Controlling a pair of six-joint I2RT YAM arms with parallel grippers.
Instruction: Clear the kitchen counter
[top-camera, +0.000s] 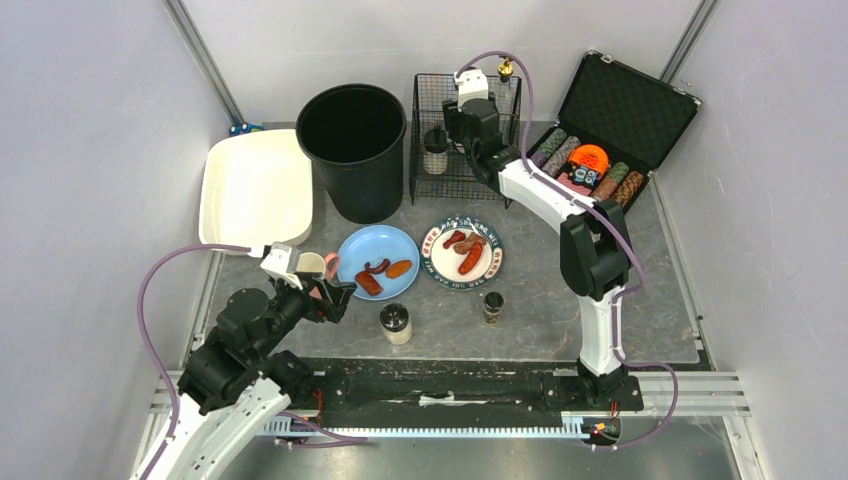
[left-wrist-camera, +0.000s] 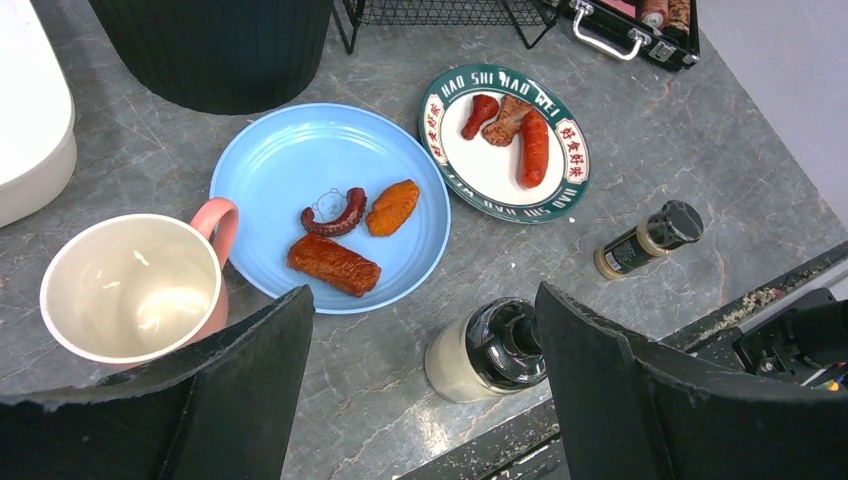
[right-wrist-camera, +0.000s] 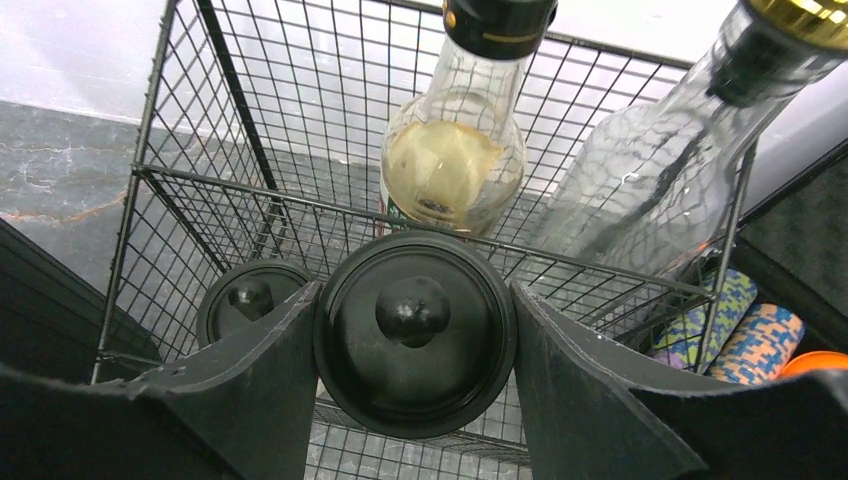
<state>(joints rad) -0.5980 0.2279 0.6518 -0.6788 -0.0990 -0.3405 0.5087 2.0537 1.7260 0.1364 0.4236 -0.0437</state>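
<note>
Black-lidded jar in wire basket is being clamped by right gripper; left gripper is hovering open over kitchen counter.

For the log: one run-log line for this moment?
left gripper open above kitchen counter | right gripper shut on black-lidded jar in wire basket
</note>
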